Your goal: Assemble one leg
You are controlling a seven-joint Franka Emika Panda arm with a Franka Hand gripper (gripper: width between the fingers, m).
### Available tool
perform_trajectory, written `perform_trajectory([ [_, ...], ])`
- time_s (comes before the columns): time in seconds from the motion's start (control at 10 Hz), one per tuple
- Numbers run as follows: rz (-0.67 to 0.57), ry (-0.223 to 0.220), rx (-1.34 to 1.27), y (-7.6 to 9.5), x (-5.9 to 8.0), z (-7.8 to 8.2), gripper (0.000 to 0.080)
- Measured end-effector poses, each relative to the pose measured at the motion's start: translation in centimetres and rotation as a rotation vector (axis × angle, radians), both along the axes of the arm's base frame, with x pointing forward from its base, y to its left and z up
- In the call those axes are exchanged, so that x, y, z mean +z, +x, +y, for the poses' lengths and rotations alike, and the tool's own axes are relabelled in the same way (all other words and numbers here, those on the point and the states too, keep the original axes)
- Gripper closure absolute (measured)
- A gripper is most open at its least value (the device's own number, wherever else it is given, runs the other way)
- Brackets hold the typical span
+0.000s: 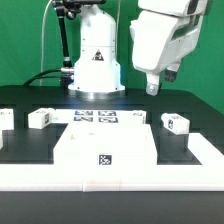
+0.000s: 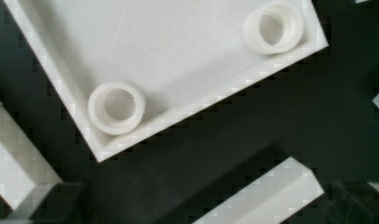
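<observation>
Several legs lie on the black table around the tabletop: one leg (image 1: 42, 118) at the exterior view's left, one leg (image 1: 175, 122) at its right, and one leg (image 1: 5, 116) cut by the left edge. The large white tabletop (image 1: 105, 148) lies in front. My gripper (image 1: 153, 88) hangs high above the table, at the back right, above and behind the right leg. In the wrist view the gripper (image 2: 200, 203) is open and empty, with its fingers at the picture's edges. That view shows the tabletop (image 2: 168, 50) with two round sockets, and a white oblong piece (image 2: 266, 198) that I cannot identify.
The marker board (image 1: 98, 118) lies behind the tabletop, in front of the robot base (image 1: 97, 60). A low white wall (image 1: 110, 178) runs along the table's front edge. Another small white part (image 1: 137, 116) sits beside the marker board.
</observation>
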State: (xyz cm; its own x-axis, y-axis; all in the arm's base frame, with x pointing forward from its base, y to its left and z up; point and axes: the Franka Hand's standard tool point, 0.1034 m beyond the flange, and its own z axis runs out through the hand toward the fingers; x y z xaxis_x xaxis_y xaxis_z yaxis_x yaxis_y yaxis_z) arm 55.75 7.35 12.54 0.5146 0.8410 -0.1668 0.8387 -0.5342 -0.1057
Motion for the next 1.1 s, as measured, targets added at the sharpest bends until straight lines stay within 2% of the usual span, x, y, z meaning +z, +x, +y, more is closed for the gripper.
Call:
perform_trajectory([
  [0.6, 0.000, 0.001, -0.001, 0.0, 0.0, 0.0, 0.0150],
  [0.7, -0.032, 0.015, 0.035, 0.2, -0.1, 0.0, 0.0150],
  [0.9, -0.120, 0.065, 0.215, -2.1, -1.5, -1.1, 0.0150],
  [1.1, -0.170, 0.090, 0.357, -2.8, -2.7, -2.6, 0.0150],
])
